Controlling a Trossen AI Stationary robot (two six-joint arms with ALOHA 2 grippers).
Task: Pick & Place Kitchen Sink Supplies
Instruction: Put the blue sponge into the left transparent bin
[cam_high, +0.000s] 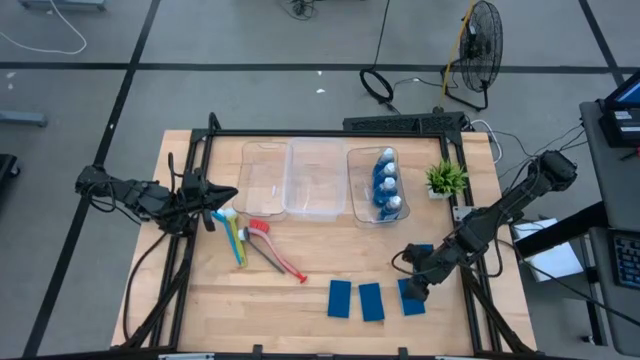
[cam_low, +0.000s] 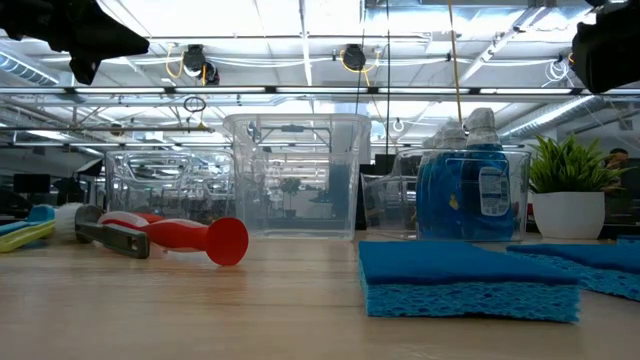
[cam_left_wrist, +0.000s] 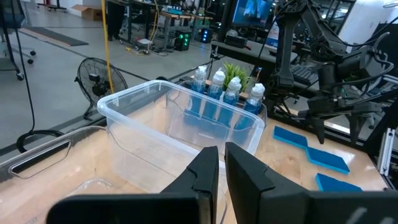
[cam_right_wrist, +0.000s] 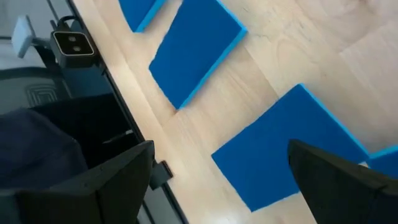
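Right tool (cam_high: 413, 290) spread wide, hovering over flat blue rectangular sponge (cam_high: 411, 297) at right end of front row. Left tool (cam_high: 228, 195) pressed together, empty, beside clear plastic bins (cam_high: 319, 180). Risk: neighbouring sponge close by; off-centre descent could nudge both on wooden worktop (cam_high: 300, 310).

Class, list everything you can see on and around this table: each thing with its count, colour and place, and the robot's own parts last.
Sponges: four, blue, flat along the table's front right.
Bottles: four, blue and white, in the right bin.
Dish brushes: four, red, dark grey, yellow-green and light blue, front left of the bins.
Bins: three, clear, in a row at the back.
Potted plant: one, green, right of the bins.
Fan: one, dark, on the floor behind.
Left hand: shut, beside the left bin.
Right hand: open, over the rightmost sponges.
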